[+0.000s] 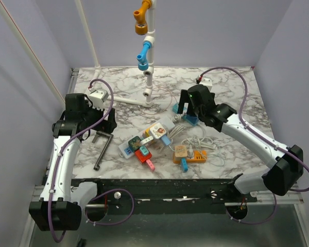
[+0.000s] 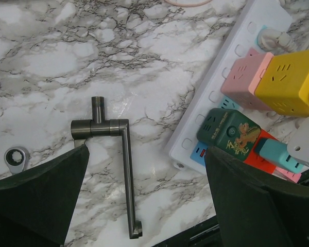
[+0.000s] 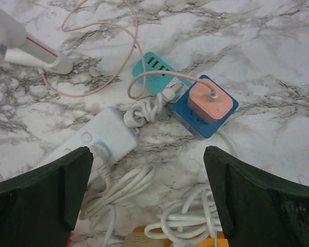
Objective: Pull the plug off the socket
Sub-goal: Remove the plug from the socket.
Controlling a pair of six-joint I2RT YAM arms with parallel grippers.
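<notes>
The socket, a long white power strip (image 1: 167, 123), lies diagonally mid-table. It also shows in the left wrist view (image 2: 216, 87) and its end in the right wrist view (image 3: 105, 131). Several cube plugs sit in it: pink (image 2: 244, 80), yellow (image 2: 293, 82), dark green (image 2: 229, 131), and a white corded plug (image 3: 99, 150) in the end outlet. My left gripper (image 1: 110, 121) (image 2: 147, 150) is open and empty, above the table left of the strip. My right gripper (image 1: 185, 109) (image 3: 149, 152) is open and empty, above the strip's far end and its white cords.
A metal L-shaped tool (image 2: 124, 164) and a ratchet head (image 2: 15, 157) lie left of the strip. A blue cube with a pink plug (image 3: 206, 108) and a teal hub (image 3: 154, 69) lie beyond the strip's end. An orange block (image 1: 195, 156) sits under cords. A pipe stand (image 1: 148, 77) stands behind.
</notes>
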